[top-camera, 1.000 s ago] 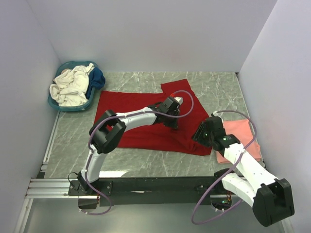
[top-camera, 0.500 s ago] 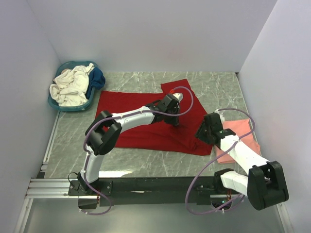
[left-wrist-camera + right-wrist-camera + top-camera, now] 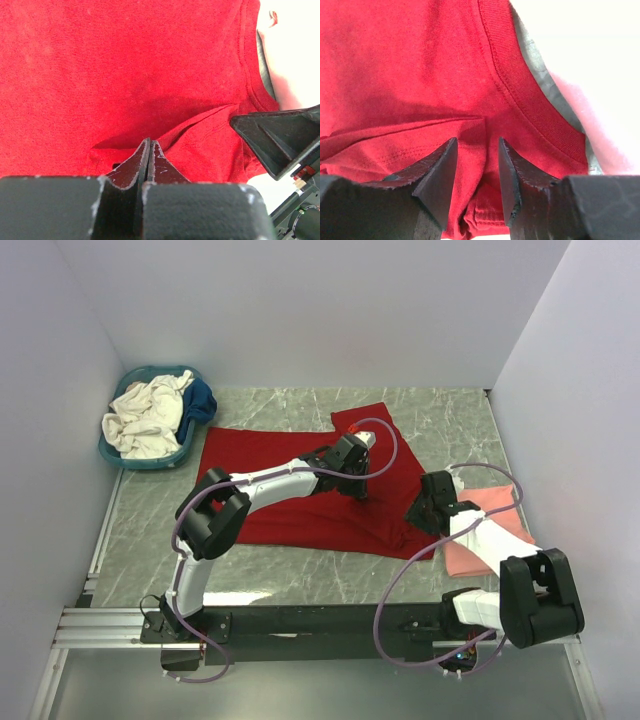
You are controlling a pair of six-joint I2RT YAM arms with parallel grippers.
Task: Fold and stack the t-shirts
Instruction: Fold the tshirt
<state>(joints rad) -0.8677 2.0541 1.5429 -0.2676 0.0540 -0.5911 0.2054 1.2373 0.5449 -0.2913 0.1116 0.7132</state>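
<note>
On a grey marble table [image 3: 280, 585] between white walls [image 3: 300, 310], one deep red t-shirt [image 3: 270, 445] lies spread, with one salmon pink t-shirt [image 3: 462, 562] beside its right hem. One cream-white t-shirt [image 3: 145, 415] and one dark blue t-shirt [image 3: 203, 400] sit in a teal basket [image 3: 150, 460] off its left corner. The left gripper [image 3: 150, 142], fingers pressed together, touches the red cloth; the right gripper [image 3: 476, 145] straddles its hem, jaws apart.

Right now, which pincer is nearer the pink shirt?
Right. The right pincer is beside the pink shirt, at a corner of the red shirt; the left pincer is farther, mid-shirt.

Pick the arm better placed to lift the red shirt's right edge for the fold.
Right, probably. The right gripper is open at that edge, a ridge of the red shirt between its jaws. The left gripper is shut on cloth mid-shirt.
</note>
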